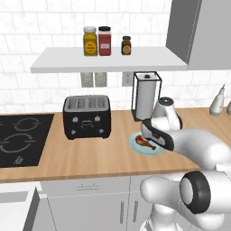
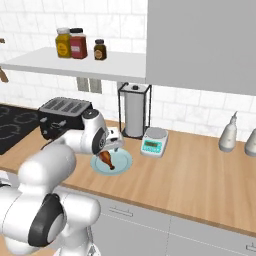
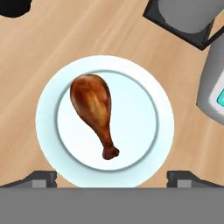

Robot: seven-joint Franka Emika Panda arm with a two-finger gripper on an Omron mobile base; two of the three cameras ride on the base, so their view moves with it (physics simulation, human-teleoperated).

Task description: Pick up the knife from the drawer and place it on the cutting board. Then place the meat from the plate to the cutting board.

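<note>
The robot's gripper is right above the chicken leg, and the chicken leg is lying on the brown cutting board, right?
Not quite. The gripper is above the chicken leg, but the leg lies on a round pale blue plate, not on a brown cutting board. The hand view shows it, with the plate sitting on the wooden counter.

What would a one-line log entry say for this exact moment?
phase: reaching for meat | gripper: open, above plate | meat: lying on plate, untouched | nearby: toaster, paper towel holder, scale
</note>
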